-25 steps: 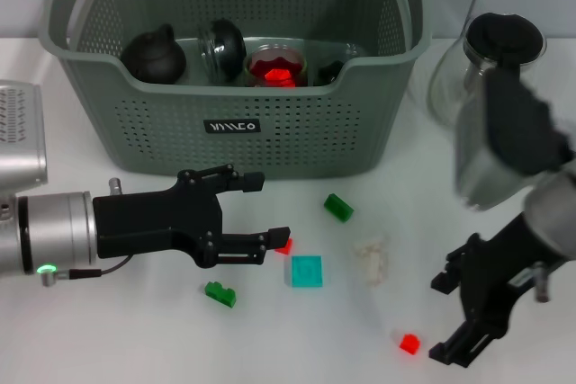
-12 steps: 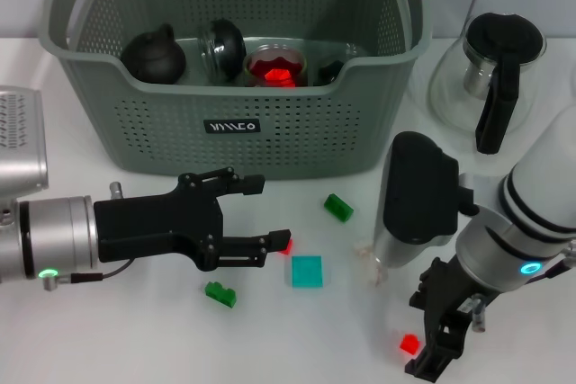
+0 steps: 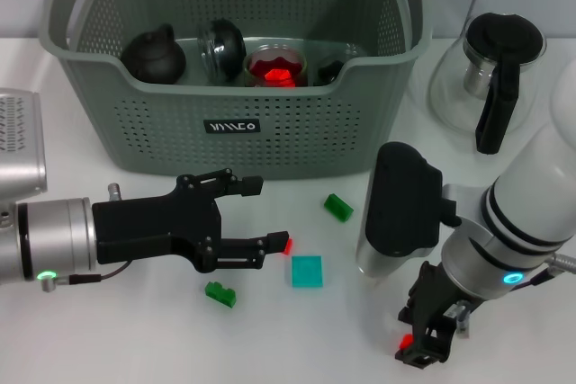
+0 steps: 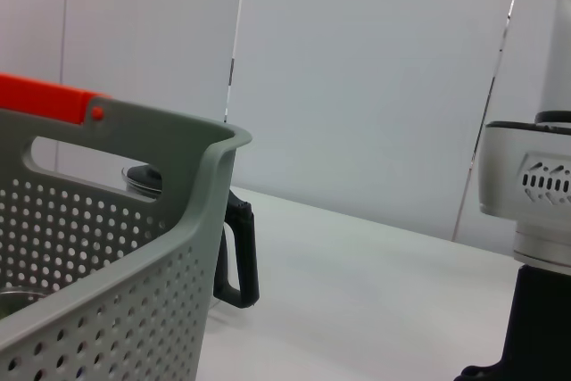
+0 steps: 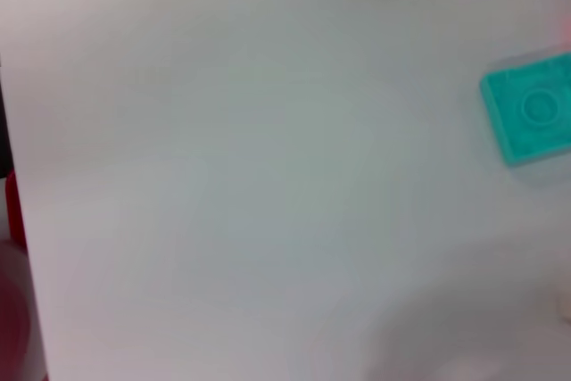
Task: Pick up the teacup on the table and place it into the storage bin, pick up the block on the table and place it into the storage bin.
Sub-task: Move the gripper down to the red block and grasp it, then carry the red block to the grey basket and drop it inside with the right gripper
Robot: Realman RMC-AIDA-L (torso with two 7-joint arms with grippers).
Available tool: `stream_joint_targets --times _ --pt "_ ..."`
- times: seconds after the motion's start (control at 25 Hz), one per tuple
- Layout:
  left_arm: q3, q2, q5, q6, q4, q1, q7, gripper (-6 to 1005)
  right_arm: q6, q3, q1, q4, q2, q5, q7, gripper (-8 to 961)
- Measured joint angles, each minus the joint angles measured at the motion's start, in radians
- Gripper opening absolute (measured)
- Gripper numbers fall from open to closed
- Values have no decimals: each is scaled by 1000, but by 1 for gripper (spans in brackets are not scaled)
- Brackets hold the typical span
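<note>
You can see the storage bin [image 3: 238, 69] at the back of the white table [image 3: 135, 339], holding a dark teapot [image 3: 153, 53], a glass jar [image 3: 221, 44] and a cup with red contents [image 3: 274, 66]. In the head view, loose blocks lie in front of it: a teal block [image 3: 306, 271], a green brick [image 3: 338, 207], another green brick [image 3: 220, 293], and a red block [image 3: 407, 342] right at the right gripper [image 3: 423, 343]. That gripper is lowered to the table, and you cannot tell how far its fingers are spread. The left gripper [image 3: 256, 215] hovers in front of the bin, spread wide, empty, with a small red piece [image 3: 286, 245] at its lower fingertip. Only the left wrist view shows the bin's orange clip [image 4: 49, 100] from the side, with the glass pitcher's handle [image 4: 239, 252] behind its wall. The right wrist view shows the teal block [image 5: 531, 118] on bare table.
</note>
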Motion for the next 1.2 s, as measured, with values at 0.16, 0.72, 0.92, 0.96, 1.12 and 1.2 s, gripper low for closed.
stream_joint_targets --times 0.16,0.72,0.92,0.96,1.12,1.2 --pt "-1 0 1 -1 0 0 1 850 5 -4 1 4 0 -2 2 623" --pt "-7 0 3 -4 0 2 1 850 -75 81 -34 -110 -11 -7 -11 170" --pt "-27 2 6 -1 3 10 1 849 -321 399 -26 -414 -10 26 -38 171" --pt "-28 2 6 -1 5 12 2 849 -361 476 5 -457 -11 48 -36 171" --pt "-28 1 7 -2 2 13 9 849 -431 776 192 -489 -13 134 -33 171" --pt "-27 0 6 -4 -2 10 10 849 -363 864 278 -414 -16 133 -47 171"
